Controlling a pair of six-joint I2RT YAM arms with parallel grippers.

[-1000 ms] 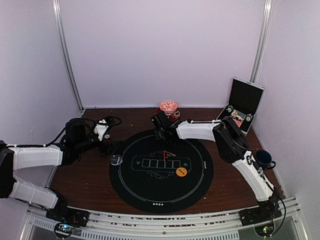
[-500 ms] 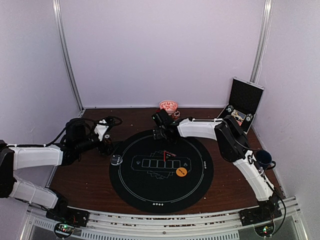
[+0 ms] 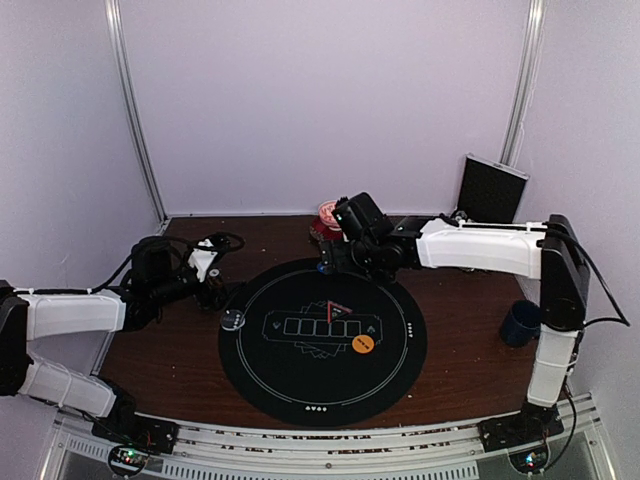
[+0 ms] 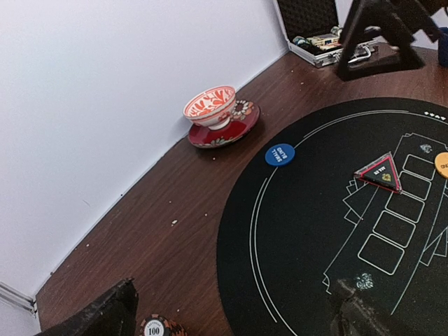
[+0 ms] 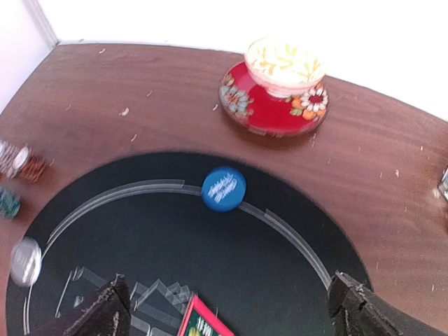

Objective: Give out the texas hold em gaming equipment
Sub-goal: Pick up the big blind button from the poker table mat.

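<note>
A blue button disc (image 5: 223, 189) lies free on the far rim of the round black mat (image 3: 300, 385); it is also in the left wrist view (image 4: 280, 155). My right gripper (image 5: 227, 315) hovers open just above it, with nothing between its fingers. An orange disc (image 3: 363, 344) rests on the mat right of centre. A clear disc (image 3: 233, 320) sits at the mat's left edge. A red-edged triangle (image 4: 380, 173) lies mid-mat. My left gripper (image 4: 231, 322) stands open at the left of the mat, a "100" chip (image 4: 155, 327) beside its left finger. More small chips (image 5: 21, 161) stand on the wood there.
A patterned bowl (image 5: 283, 66) on a red floral plate (image 5: 273, 105) stands behind the mat at the back wall. The black case (image 3: 490, 190) leans at the back right. A dark blue mug (image 3: 522, 322) stands on the right by the right arm.
My right gripper has opened and risen off the mat's far rim, leaving the blue disc there. Its arm has swung up and out to the right. The left arm has not moved.
</note>
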